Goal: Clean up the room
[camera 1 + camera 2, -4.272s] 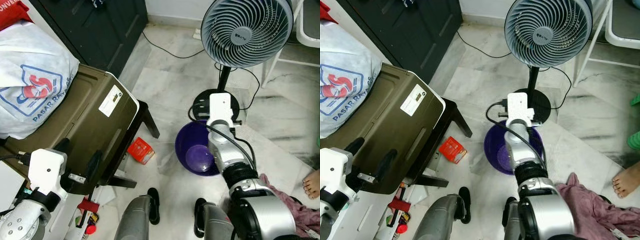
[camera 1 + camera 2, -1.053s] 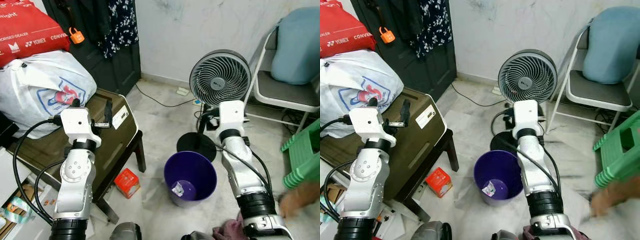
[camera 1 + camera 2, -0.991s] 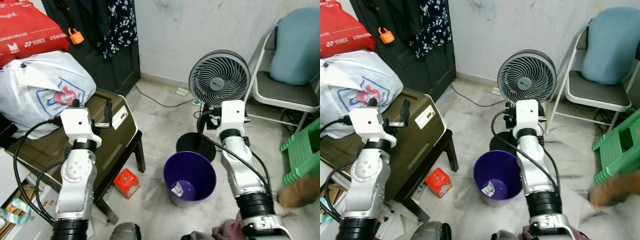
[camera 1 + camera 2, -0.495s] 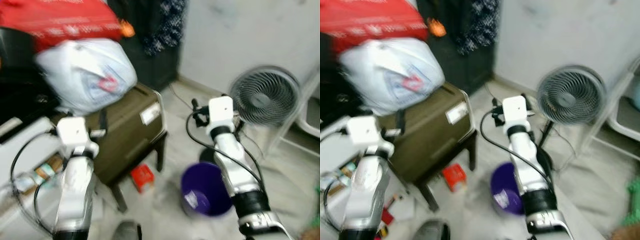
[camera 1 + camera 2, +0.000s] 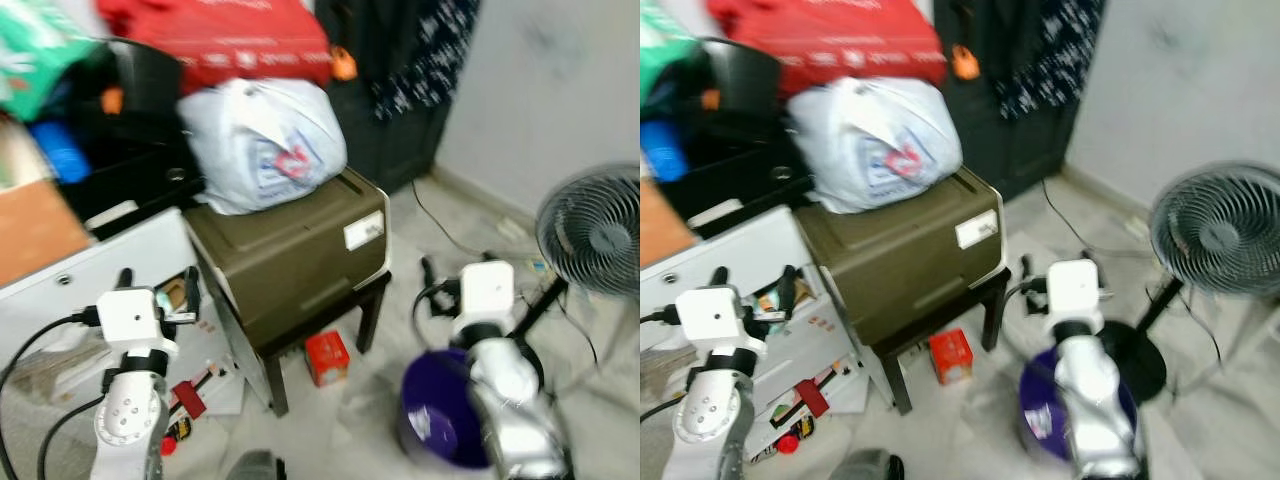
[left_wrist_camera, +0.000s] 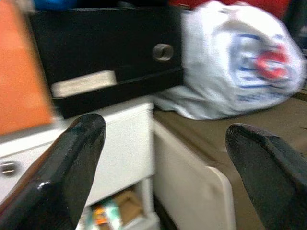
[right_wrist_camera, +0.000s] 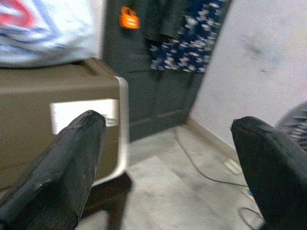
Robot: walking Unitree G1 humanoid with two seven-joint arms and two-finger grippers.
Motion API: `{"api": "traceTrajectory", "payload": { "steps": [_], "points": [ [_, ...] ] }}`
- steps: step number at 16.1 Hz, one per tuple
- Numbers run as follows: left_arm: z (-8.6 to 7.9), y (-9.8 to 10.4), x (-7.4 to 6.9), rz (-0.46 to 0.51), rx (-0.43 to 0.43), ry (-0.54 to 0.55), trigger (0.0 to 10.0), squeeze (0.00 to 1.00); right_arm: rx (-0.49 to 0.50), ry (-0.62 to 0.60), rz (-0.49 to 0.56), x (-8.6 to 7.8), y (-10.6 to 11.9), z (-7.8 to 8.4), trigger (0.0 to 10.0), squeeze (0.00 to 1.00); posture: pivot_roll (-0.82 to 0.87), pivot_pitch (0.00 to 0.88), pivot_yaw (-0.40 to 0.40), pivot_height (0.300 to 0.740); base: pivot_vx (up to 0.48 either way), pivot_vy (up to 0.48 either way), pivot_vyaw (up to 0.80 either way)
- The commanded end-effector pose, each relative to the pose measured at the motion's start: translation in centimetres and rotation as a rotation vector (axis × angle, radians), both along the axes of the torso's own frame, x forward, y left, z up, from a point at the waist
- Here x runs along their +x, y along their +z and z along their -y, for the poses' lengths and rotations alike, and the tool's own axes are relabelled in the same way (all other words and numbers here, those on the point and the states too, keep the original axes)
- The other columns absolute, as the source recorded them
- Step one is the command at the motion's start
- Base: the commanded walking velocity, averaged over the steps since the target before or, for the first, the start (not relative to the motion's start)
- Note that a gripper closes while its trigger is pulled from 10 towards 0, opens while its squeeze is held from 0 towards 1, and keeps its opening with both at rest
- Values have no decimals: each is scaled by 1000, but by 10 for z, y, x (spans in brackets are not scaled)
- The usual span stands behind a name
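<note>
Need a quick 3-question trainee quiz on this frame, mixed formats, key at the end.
1. True or false: the white plastic bag with a red and blue logo rests on top of the olive-brown box with a white label.
2. Multiple choice: the small red carton lies (A) inside the round purple bin, (B) on the floor by the dark stool legs under the brown box, (C) on the grey standing fan.
3. Fill in: in both wrist views, the fingers of the left gripper and the right gripper stand ____ with nothing between them.

Key: 1 true; 2 B; 3 open.
</note>
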State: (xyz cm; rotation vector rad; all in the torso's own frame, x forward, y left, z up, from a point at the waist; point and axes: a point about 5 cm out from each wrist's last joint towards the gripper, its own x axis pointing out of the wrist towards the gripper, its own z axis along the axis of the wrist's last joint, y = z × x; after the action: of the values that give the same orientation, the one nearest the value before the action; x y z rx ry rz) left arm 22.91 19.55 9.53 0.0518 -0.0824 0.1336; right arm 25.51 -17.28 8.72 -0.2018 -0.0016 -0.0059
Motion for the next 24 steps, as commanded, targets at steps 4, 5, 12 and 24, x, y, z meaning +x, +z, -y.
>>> {"api": "traceTrajectory", "payload": {
  "steps": [4,5,12,24],
  "points": [
    [3,7,18,38,36,5,10000,0,36,-3,11,15,5,-2,10000,0,-6,0,60,740,0,0,253],
    [4,9,21,40,32,7,10000,0,36,5,7,14,6,-5,10000,0,-12,0,64,740,0,0,0],
    [-1,-2,-10,-37,6,-11,10000,0,54,122,-66,-4,-10,-27,10000,0,37,0,17,740,0,0,0],
    [20,1,-1,0,-51,19,10000,0,41,50,-132,19,-11,4,10000,0,47,0,-83,740,0,0,0]
  ]
}}
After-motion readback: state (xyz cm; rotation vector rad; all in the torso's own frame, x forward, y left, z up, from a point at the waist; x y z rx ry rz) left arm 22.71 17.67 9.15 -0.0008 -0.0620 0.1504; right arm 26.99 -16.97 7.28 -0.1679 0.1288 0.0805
